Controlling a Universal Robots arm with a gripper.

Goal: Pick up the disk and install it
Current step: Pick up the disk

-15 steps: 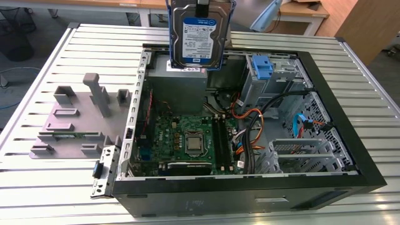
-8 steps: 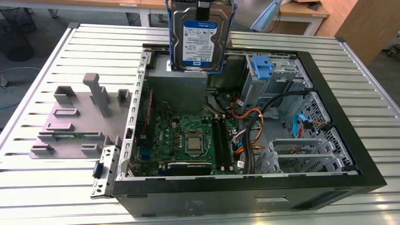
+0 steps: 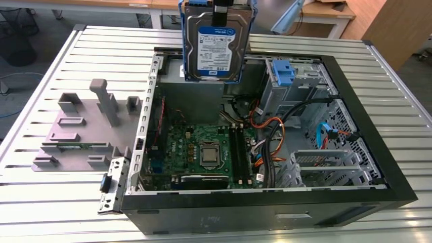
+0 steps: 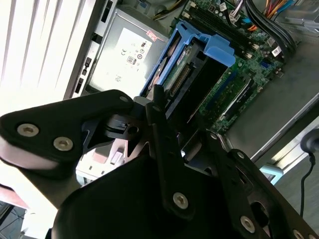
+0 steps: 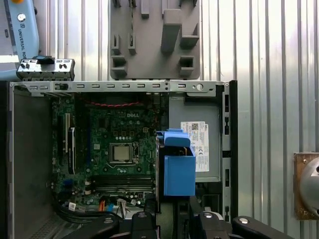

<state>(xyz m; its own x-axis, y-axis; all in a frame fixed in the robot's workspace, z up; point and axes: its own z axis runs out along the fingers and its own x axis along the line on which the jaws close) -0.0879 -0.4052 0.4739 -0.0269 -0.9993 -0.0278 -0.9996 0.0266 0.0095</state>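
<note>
The disk point(image 3: 214, 48), a silver-grey hard drive with a white and blue label in a blue carrier frame, hangs upright in the air above the back of the open computer case point(image 3: 270, 205). My gripper point(image 3: 218, 11) is shut on its upper end, and a black finger runs down over the label. In both wrist views the disk's blue carrier point(image 5: 178, 172) point(image 4: 202, 50) points down toward the case interior, between the black fingers point(image 5: 145, 211). It hovers near the power-supply box point(image 5: 199, 144), apart from it.
The case lies open on a slatted metal table point(image 3: 60, 212), showing a green motherboard point(image 3: 202, 152) and cables point(image 3: 270, 131). A drive bay with a blue tab point(image 3: 284, 73) sits at the back right and a metal cage point(image 3: 317, 162) at the front right. A grey fixture plate point(image 3: 81, 126) lies on the exterior view's left.
</note>
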